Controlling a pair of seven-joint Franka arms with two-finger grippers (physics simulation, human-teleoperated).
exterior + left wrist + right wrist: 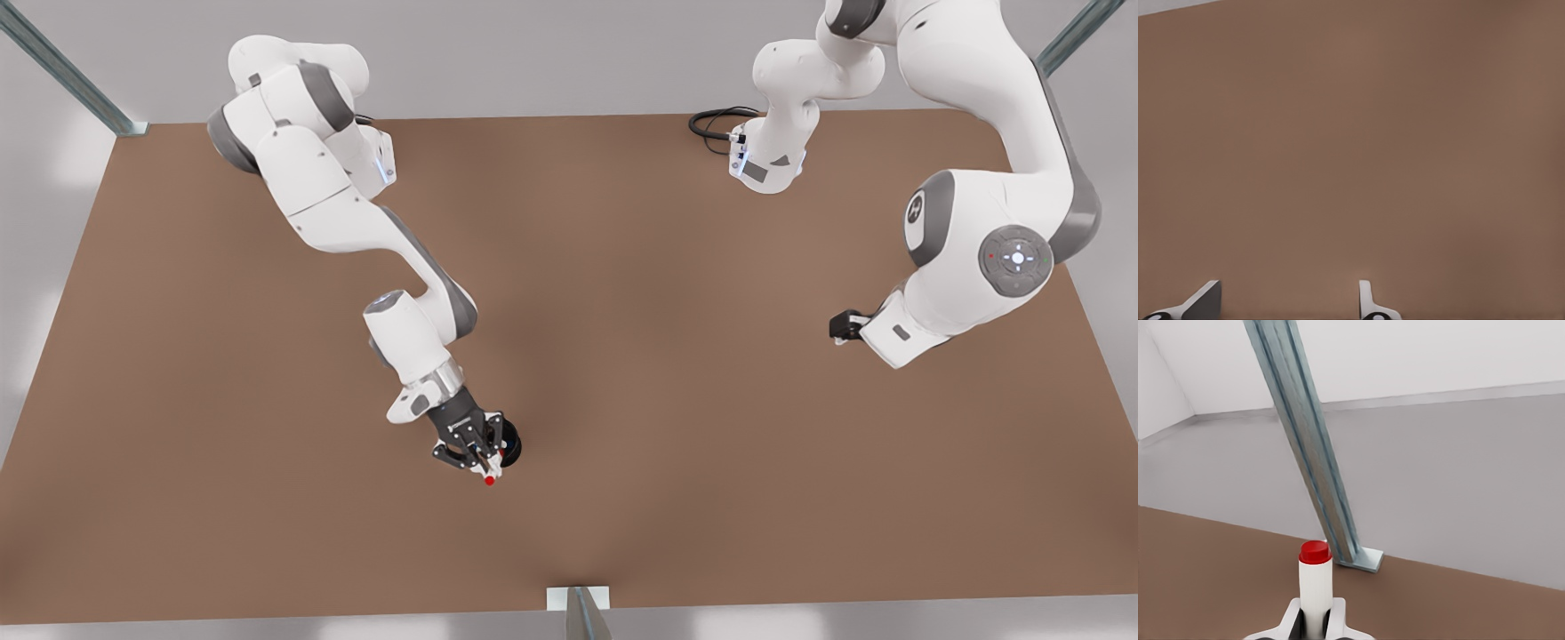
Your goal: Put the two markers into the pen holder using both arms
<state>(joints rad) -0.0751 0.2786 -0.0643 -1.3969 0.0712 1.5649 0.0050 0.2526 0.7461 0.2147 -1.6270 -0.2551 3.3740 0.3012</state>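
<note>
Red marker (1315, 587) in right gripper (484, 460)

White-fingered black right gripper (484, 458) points downward, fingers closed; matching left gripper (1288, 300) hangs parted, arm waiting.

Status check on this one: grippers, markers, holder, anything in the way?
Right gripper shut on red marker, over the pen holder. Left gripper open over bare table, waiting. No obstruction seen.
</note>
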